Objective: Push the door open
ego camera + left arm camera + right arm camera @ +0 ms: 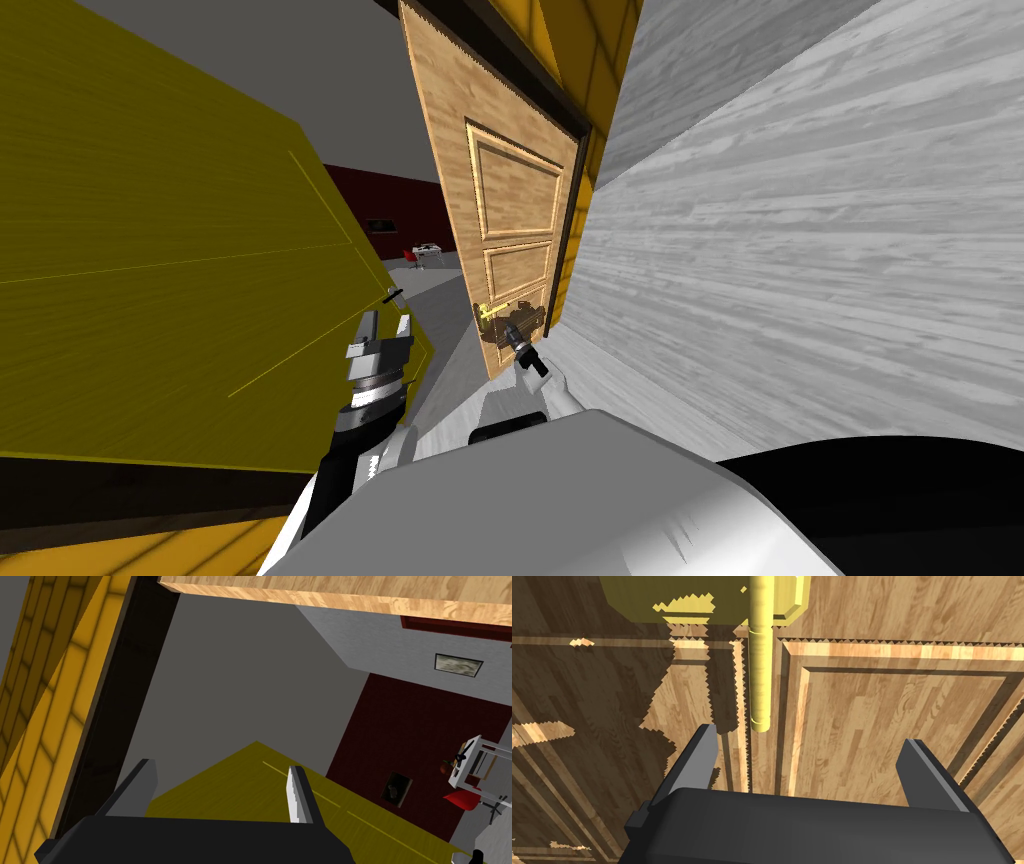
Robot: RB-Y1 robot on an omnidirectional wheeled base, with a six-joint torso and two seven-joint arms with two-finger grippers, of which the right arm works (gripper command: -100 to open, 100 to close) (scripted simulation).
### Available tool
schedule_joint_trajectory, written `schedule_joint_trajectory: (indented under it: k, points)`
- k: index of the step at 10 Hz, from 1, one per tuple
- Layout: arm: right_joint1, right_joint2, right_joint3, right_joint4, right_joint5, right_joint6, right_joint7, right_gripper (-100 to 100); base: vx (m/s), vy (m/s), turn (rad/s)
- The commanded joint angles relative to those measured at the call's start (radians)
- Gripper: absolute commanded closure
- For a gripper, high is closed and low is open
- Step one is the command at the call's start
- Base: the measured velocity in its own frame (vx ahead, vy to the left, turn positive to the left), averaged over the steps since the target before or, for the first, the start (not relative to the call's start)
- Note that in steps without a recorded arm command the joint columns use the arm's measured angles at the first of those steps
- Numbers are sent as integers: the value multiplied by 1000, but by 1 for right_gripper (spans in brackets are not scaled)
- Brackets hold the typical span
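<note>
The light wooden panelled door stands partly ajar, swung away from me, with a brass lever handle low on its near edge. My right gripper is right at the door face just beside the handle. In the right wrist view the right gripper is open, with the brass lever hanging just past its fingertips and the door panel close behind. My left gripper is raised beside the yellow door, left of the door gap. The left gripper is open and holds nothing.
A yellow door stands close on my left and a grey planked wall on my right. The dark door frame is at the hinge side. Through the gap lie grey floor, a dark red wall, a white table and a red chair.
</note>
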Motion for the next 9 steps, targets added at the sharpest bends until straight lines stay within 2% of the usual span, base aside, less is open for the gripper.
schedule_joint_trajectory:
  k: [1, 4, 5, 9]
  points:
    - [-21, 1, 10, 34, -3, 6, -2, -100, 58, -109, 86]
    - [-55, 5, 31, 87, -8, 22, -3, -100, 59, -104, 95]
    - [-47, 6, 27, 78, -7, 16, -1, -100, 20, -50, 18]
    - [-57, 3, 13, 103, -8, 6, 3, -100, 168, 67, 30]
